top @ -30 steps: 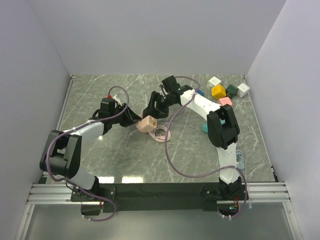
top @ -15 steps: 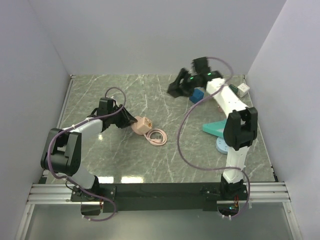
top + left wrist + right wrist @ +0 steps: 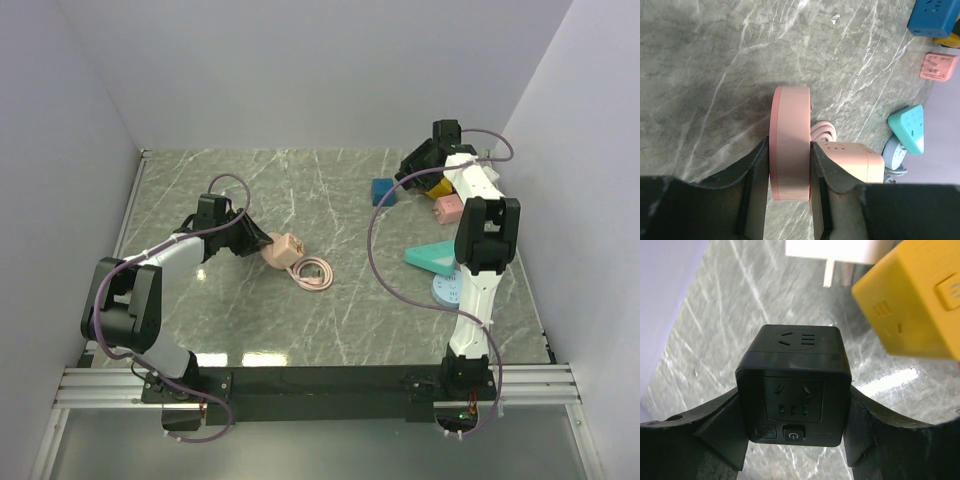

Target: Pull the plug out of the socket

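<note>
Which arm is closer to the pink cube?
Left. The left gripper sits right beside the pink cube, gripping a pink disc; the right gripper is far off near the back right corner, holding a dark cube.

A pink cube socket (image 3: 284,248) sits on the counter left of centre, with slotted outlets on its faces. Pressed to its left side is a flat pink plug (image 3: 790,125) with rounded edges, standing upright on edge and pinched in the left claw (image 3: 257,243). A pink cable (image 3: 315,272) lies coiled just near-right of the cube.
</note>
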### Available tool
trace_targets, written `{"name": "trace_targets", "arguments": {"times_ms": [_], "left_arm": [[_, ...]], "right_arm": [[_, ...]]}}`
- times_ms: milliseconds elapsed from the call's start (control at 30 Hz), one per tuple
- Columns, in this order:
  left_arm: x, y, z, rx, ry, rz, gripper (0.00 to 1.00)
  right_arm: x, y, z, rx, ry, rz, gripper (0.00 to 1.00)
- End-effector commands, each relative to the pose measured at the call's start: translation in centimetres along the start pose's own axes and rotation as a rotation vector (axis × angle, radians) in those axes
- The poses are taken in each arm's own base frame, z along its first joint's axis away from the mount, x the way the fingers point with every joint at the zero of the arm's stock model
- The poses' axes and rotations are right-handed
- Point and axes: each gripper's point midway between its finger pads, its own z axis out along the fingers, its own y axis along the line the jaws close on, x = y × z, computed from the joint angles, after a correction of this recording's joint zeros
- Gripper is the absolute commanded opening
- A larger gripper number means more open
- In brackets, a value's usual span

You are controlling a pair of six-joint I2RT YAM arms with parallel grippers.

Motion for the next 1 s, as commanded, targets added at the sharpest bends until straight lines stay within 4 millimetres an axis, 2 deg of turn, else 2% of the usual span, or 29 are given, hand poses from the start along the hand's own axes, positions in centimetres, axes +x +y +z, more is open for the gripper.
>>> {"name": "trace_targets", "arguments": {"times_ms": [0,33,67,100,167,200,300,400,533,600,633,667,700,800,833,867,900,933,967], "left_arm": [[-2.2,-3.0,-1.3,0.071,-0.07,0.026,0.01],[-2.1,-3.0,-1.3,0.072,-0.069,0.024,0.01],[-2.1,-2.9,-1.3,0.072,-0.07,0.018,0.01],[-2.0,-2.8,-1.3,0.074,-0.068,0.014,0.01],[-1.9,-2.7,-1.3,0.074,-0.07,0.01,0.01],[-1.9,-2.7,-1.3,0.074,-0.072,0.01,0.01],[-1.8,-2.5,-1.2,0.07,-0.068,0.002,0.01],[-1.9,-2.7,-1.0,0.078,-0.068,-0.002,0.01],[-2.0,-2.8,-0.7,0.08,-0.06,-0.002,0.01],[-2.2,-3.0,-0.5,0.085,-0.061,0.001,0.01],[-2.3,-3.2,-0.5,0.093,-0.059,0.003,0.01],[-2.4,-3.3,-0.4,0.095,-0.058,0.002,0.01],[-2.3,-3.2,-0.3,0.095,-0.054,0.003,0.01],[-2.1,-3.4,0.1,0.1,-0.038,0.002,0.01],[-2.1,-3.6,0.2,0.103,-0.035,0.002,0.01],[-2.0,-3.6,0.3,0.105,-0.025,0.001,0.01],[-1.8,-3.6,0.4,0.107,-0.02,0.001,0.01],[-1.7,-3.9,0.4,0.113,-0.016,0.004,0.01],[-1.6,-4.0,0.5,0.112,-0.012,0.006,0.01]], "right_arm": [[-3.4,2.4,-0.7,-0.049,-0.132,0.046,0.04],[-4.6,1.4,-0.6,-0.037,-0.144,0.069,0.1],[-4.5,1.2,-0.2,-0.038,-0.134,0.071,0.2],[-4.5,1.1,-0.1,-0.041,-0.129,0.072,0.33],[-4.6,1.0,-0.1,-0.054,-0.111,0.08,0.44],[-4.7,1.0,-0.3,-0.061,-0.108,0.079,0.55],[-5.2,1.7,-1.7,-0.086,-0.102,0.07,0.77],[-5.6,2.3,-3.4,-0.098,-0.095,0.047,0.87],[-5.1,2.8,-5.7,-0.108,-0.069,0.02,0.91],[-4.6,3.0,-7.5,-0.118,-0.063,-0.007,0.93],[-2.8,2.9,-7.6,-0.141,-0.006,-0.027,0.93],[-2.8,4.6,-9.7,-0.217,-0.031,-0.068,0.93],[-1.8,4.9,-10.3,-0.237,-0.017,-0.134,0.93],[4.4,7.2,-12.5,-0.309,0.101,-0.332,0.93],[8.0,7.7,-12.6,-0.32,0.162,-0.396,0.93],[10.0,8.5,-13.9,-0.365,0.193,-0.446,0.94],[11.7,8.9,-14.3,-0.395,0.211,-0.496,0.94],[14.1,8.2,-14.1,-0.395,0.254,-0.52,0.95],[16.9,9.6,-15.3,-0.461,0.287,-0.573,0.96]]}}
